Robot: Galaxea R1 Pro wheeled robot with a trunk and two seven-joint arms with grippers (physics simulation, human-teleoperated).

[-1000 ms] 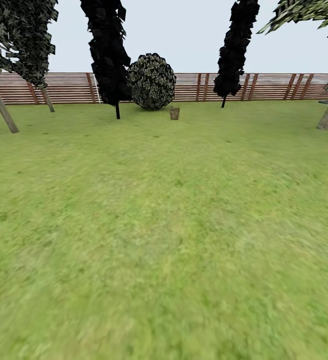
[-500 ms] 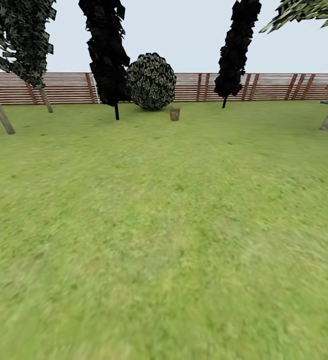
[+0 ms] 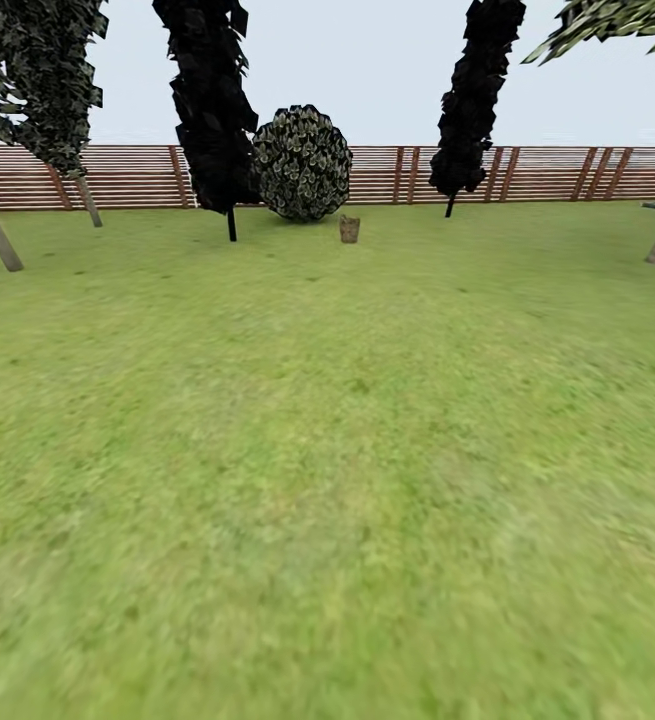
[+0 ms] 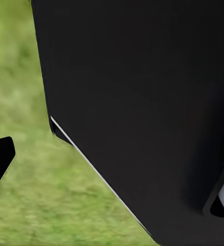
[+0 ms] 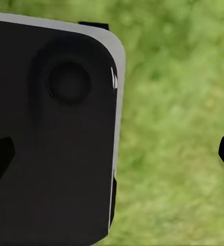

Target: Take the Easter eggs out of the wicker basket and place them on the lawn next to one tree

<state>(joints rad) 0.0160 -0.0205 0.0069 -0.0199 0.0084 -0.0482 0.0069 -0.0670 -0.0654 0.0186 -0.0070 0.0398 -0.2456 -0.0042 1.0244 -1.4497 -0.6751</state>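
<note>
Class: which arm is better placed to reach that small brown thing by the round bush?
Neither yet. The small brown object, possibly the basket, stands far off beside the round bush, nearly straight ahead across the lawn, favouring no side. Driving closer likely comes first.

Short mottled grass covers the lawn (image 3: 327,450), matt and slightly rough. Brown slatted wood makes up the fence (image 3: 547,174). At my wrists, my own body panel (image 4: 142,102) looks like smooth matt black plastic; another panel (image 5: 50,138) carries a pale edge.
</note>
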